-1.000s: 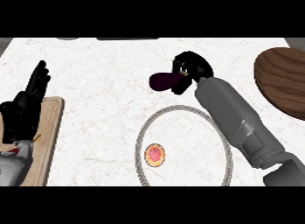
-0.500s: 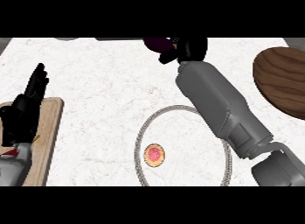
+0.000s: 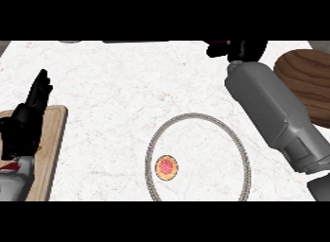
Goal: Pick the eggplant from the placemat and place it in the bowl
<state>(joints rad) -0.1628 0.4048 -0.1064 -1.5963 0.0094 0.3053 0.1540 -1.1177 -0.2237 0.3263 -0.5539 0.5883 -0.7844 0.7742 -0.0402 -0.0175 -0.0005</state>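
The right hand [image 3: 246,49] is cut off by the top edge, and whether anything is held cannot be told. The bowl [image 3: 314,85] is cropped at the right, the board [image 3: 52,142] at the lower left, the placemat [image 3: 195,115] below.

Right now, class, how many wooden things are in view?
2: a board at the left edge, under the left hand, and a bowl at the right edge. Others may lie beyond the frame.

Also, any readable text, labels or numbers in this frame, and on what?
None readable.
The placemat has a round red-and-yellow emblem inside its ring: a pattern, no letters.
The left forearm carries small marks near the lower edge: too blurred to read.
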